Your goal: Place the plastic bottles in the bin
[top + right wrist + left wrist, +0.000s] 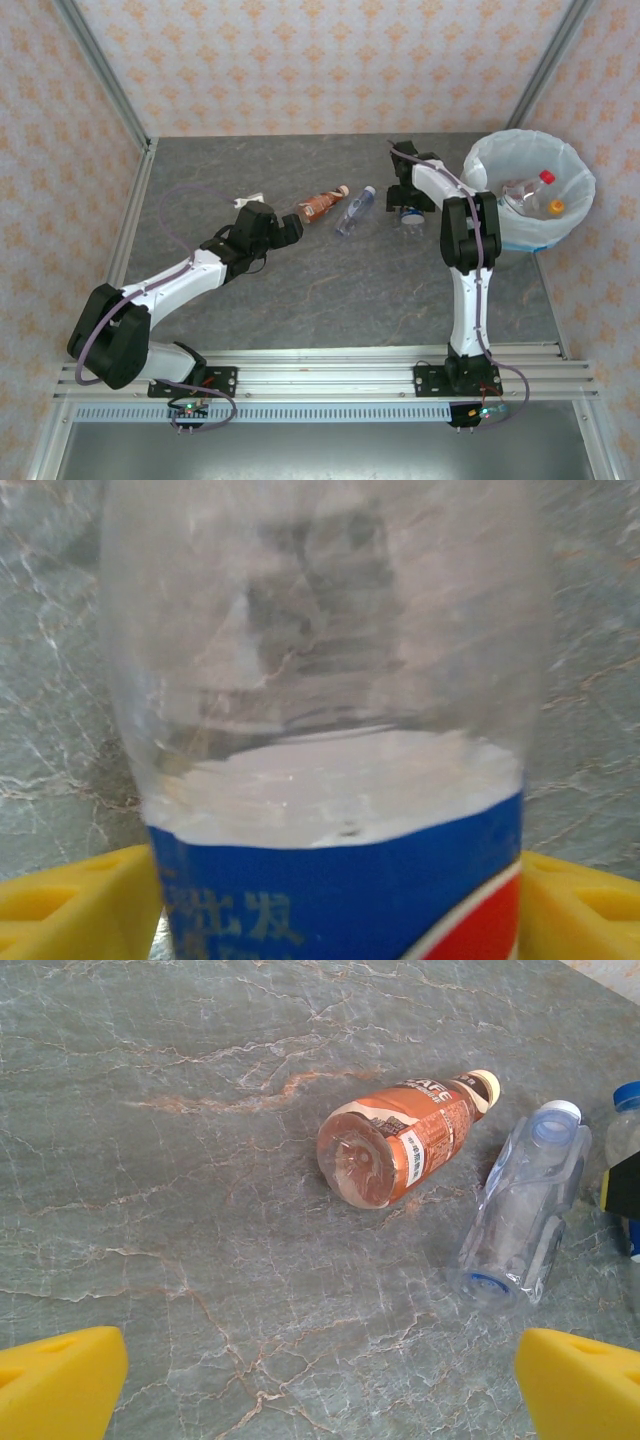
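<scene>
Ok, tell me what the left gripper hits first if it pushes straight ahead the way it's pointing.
Probably the orange-labelled bottle, lying on its side with its base toward the open left gripper. The clear bottle lies further right. Depth is uncertain.

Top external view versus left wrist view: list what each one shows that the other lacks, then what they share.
Top external adds the bin with bottles inside, at the table's far right. Left wrist adds the left gripper's yellow fingers, spread wide, and the print on the brown label. Shared: the brown-labelled bottle and the clear bottle, lying side by side on the table.
</scene>
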`<state>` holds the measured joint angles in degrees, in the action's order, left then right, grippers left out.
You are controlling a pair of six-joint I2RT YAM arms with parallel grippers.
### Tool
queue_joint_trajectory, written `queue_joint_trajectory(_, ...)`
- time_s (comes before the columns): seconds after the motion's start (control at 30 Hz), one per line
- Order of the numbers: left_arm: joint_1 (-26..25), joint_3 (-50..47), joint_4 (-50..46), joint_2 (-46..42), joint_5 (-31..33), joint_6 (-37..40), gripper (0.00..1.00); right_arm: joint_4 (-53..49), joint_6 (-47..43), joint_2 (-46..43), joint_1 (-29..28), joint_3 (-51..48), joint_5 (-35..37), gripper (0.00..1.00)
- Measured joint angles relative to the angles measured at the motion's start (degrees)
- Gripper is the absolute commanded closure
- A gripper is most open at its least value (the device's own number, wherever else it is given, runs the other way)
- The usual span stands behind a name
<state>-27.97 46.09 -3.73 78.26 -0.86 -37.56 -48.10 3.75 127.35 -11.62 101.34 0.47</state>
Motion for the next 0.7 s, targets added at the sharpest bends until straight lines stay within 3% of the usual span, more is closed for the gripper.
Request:
queue_joint_trajectory(0.13, 0.0, 0.0, 0.0, 0.0, 0.0, 0.0, 0.0, 2.8, -0.1, -0.2, 0.0, -2.0, -2.7, 0.2)
queue_joint_trajectory(0.3, 0.0, 0.0, 0.0, 0.3, 0.0, -0.1, 0.0, 3.8, -0.2, -0.8, 0.5, -3.1, -3.1, 0.1)
queue_joint_trajectory(0.43, 0.0, 0.0, 0.0, 1.0, 0.0, -0.2, 0.0, 4.5, 0.3, -1.1, 0.7, -3.8, -3.3, 0.09)
queue_joint_trajectory(0.7, 0.0, 0.0, 0.0, 1.0, 0.0, -0.2, 0.0, 5.1, 1.9, -1.2, 0.6, -4.1, -4.2, 0.27)
